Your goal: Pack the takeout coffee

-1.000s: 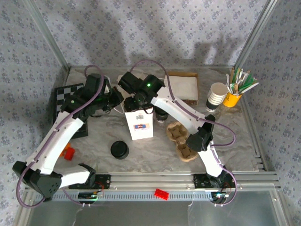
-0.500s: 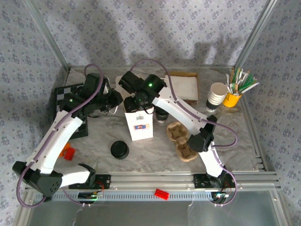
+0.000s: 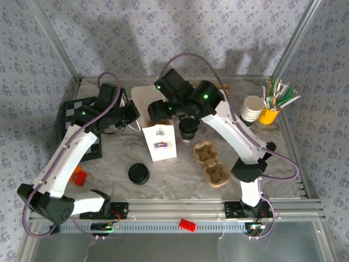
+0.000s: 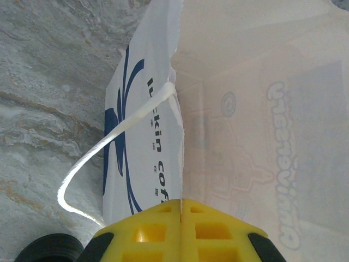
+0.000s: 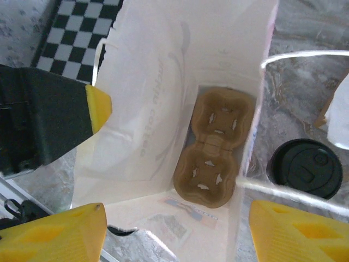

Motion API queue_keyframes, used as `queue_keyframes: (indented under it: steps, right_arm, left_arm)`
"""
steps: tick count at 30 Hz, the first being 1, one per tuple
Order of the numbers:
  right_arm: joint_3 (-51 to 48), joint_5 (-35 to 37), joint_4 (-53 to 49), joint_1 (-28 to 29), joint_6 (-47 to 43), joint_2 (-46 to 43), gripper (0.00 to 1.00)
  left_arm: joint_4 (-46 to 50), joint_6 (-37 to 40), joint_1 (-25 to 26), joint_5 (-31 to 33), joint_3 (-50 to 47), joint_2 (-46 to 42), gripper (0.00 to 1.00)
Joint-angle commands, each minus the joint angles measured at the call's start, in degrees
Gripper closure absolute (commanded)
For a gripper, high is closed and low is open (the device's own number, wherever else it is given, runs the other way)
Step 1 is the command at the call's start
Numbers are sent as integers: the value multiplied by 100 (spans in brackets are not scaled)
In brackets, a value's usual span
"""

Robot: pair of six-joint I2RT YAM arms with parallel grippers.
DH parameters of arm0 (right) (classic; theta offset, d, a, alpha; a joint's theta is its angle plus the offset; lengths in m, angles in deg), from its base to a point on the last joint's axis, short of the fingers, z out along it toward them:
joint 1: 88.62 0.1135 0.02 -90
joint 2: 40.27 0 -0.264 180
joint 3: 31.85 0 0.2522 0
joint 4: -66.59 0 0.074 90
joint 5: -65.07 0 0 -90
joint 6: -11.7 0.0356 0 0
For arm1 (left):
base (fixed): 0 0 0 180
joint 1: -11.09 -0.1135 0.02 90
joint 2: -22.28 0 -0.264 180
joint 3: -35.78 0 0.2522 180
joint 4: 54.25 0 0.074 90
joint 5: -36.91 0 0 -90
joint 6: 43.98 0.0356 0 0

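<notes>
Takeout coffee [image 3: 188,130] stands upright, lid up; left gripper [image 4: 181,203] pinches the bag [image 3: 160,143], right gripper [image 5: 177,212] gapes empty.

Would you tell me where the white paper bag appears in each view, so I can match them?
Top external: white paper bag just left of centre.
Left wrist: right side of the picture, its edge pinched in the shut left tool.
Right wrist: centre, looking into its open mouth.
Shared landmark: the left tool at the bag's edge.
</notes>
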Motion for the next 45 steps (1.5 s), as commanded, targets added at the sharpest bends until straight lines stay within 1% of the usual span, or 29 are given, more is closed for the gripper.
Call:
queue_keyframes:
  steps: [1,5,8,11,13,15,19,21,22,24,27,30,32,35,38,42,45]
  right_arm:
    - [13,-139,-25,-244,-69,-383,28]
    - [-533,-83,-106,-531,61,-859,28]
    - [-1238,49,-154,-787,227,-1254,28]
    - [-2093,-82,-67,-1107,315,-1548,27]
    - [-2890,-122,297,-1241,1,-1772,24]
    - [-3429,-362,584,-1444,-350,-1863,23]
    - [-4091,-645,971,-1757,-1044,-1843,18]
    - [-4405,-822,1189,-1888,-1150,-1819,17]
    - [-4524,-722,1237,-1947,-1031,-1781,17]
    - [-4613,-612,1299,-2043,-596,-1679,18]
    - [-4712,-275,1577,-1828,76,-1594,18]
    - [-4646,-126,1548,-1611,706,-1383,16]
    - [-4638,-133,1630,-1499,900,-1290,12]
    - [-4556,-244,1744,-1321,906,-1272,10]
    - [-4424,-20,1488,-1122,1164,-1392,8]
    - [-4690,142,1232,-1380,1624,-1477,7]
    - [-4666,213,1144,-1506,1911,-1266,8]
  left_arm:
    - [-72,18,-120,277,219,-49,100]
    - [-86,18,-253,336,245,-43,100]
    - [-143,65,-331,269,229,-17,100]
    - [-46,173,-398,185,374,73,100]
    - [-47,286,-423,48,453,134,100]
    - [93,356,-451,-60,592,243,100]
    - [100,362,-451,-201,581,275,100]
    - [111,369,-481,-207,557,273,100]
    - [136,382,-527,-219,552,271,100]
    - [123,377,-622,-325,503,267,100]
    - [41,361,-705,-442,417,230,100]
    - [111,361,-765,-498,396,224,93]
    - [91,372,-795,-531,331,204,92]
    - [142,416,-886,-568,302,221,92]
    - [167,421,-1009,-629,232,216,93]
    - [10,362,-1055,-741,59,119,95]
    - [-22,343,-1075,-817,29,76,94]
